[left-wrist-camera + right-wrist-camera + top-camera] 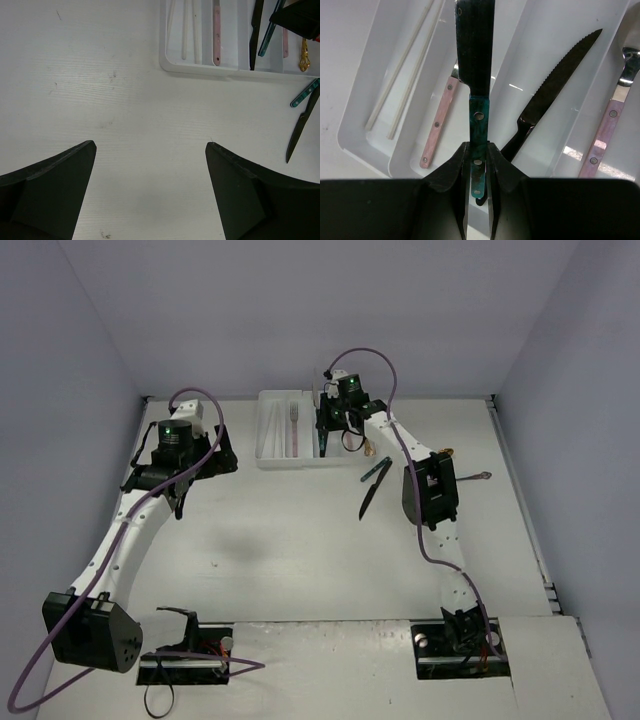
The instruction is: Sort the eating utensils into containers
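Right gripper (479, 154) clamped on slim teal-handled utensil (479, 120), marbled and riveted, above glossy white tray (517, 65); left gripper (150, 144) spread apart.

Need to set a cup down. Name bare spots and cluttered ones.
Bare: the middle of the table, in front of the tray; also left of the tray, under the open left gripper. Crowded: right of the tray, around the black knife and the right gripper gripping a teal-handled utensil.
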`<state>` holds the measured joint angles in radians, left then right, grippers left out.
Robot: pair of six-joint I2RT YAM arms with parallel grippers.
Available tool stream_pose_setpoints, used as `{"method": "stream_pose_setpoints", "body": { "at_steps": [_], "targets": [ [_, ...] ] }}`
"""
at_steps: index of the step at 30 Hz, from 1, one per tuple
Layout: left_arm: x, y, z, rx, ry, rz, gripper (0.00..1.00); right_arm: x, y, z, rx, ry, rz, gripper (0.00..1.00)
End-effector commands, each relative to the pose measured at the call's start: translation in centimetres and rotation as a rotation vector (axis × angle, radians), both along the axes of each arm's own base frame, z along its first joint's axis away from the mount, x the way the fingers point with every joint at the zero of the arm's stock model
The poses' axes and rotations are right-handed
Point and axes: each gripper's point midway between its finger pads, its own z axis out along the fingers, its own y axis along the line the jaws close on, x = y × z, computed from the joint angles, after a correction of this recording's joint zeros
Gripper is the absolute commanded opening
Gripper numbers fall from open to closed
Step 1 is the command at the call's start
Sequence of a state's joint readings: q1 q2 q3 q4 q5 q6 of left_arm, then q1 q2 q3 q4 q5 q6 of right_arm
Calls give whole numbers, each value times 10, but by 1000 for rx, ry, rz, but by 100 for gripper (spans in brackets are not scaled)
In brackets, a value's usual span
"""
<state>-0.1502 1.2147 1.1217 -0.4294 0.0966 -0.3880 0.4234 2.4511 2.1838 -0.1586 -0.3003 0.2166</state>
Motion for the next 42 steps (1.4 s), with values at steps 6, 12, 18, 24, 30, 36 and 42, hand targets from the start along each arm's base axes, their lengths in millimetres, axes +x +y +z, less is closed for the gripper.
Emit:
{"method": "stream_pose_setpoints", "body": {
  "at_steps": [6, 12, 18, 24, 30, 36, 42],
  "targets": [
    [14, 0, 24, -43, -81, 19, 91, 13, -5, -9, 71, 17, -40, 0],
    [15, -1, 23, -49, -78, 19, 91, 10, 0, -9, 91, 30, -20, 25],
    [16, -1, 24, -58, -80, 19, 91, 9, 4, 43, 143, -35, 1, 46],
    [15, -1, 31, -65, -94, 21, 91, -6, -12, 152, 200, -188, 16, 38],
    [13, 2, 35, -50, -109, 27, 91, -51, -68, 189, -17, -322, 16, 37],
    [12, -5, 32, -21, -116, -64, 91, -108, -131, 123, -439, -282, 212, 48],
    [5, -32, 38, -42, -145, -262, 91, -137, -212, 88, -736, -150, 361, 52]
  ]
}}
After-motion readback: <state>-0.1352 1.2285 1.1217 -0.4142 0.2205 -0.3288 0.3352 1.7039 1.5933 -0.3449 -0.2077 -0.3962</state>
